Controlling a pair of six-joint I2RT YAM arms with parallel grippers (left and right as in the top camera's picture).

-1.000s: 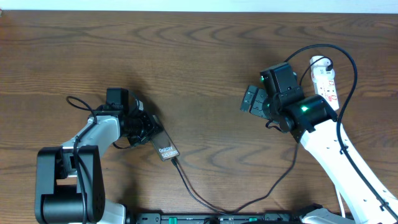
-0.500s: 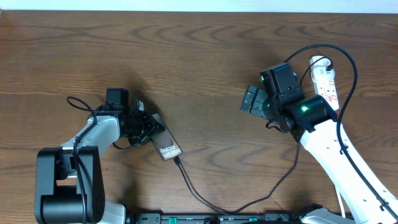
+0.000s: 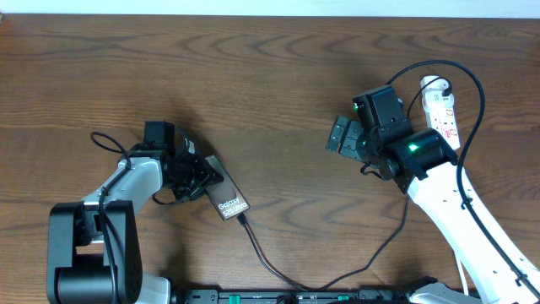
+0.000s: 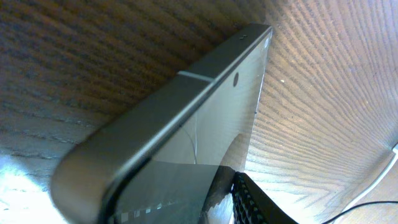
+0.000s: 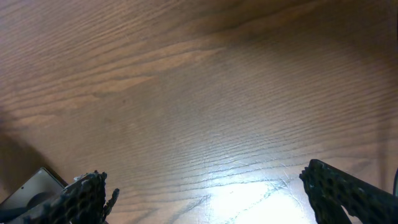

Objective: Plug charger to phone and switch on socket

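Nearest us, the thin black charger cable (image 3: pixel 263 260) lay limp by the front edge of the brown wooden bench (image 3: pixel 270 67). It curled up to its small plug tip, which met the lower end of the flat bronze-brown phone (image 3: pixel 228 201) with white Galaxy lettering; whether it sat fully in the port we could not tell. We judged the cable light and floppy, best taken just behind the stiff tip. The phone looked rigid, smooth and apt to slip, so its long edges seemed the place to hold. The left hand (image 3: pixel 201 177) pinched its farther end, one ribbed pad (image 4: pixel 249 199) on the face. Farther off, the right hand (image 3: pixel 339 138) hung spread and empty. Beyond it lay the narrow white power strip (image 3: pixel 442 108) with red switch marks, stiff, its switch probably wanting a firm press from above.
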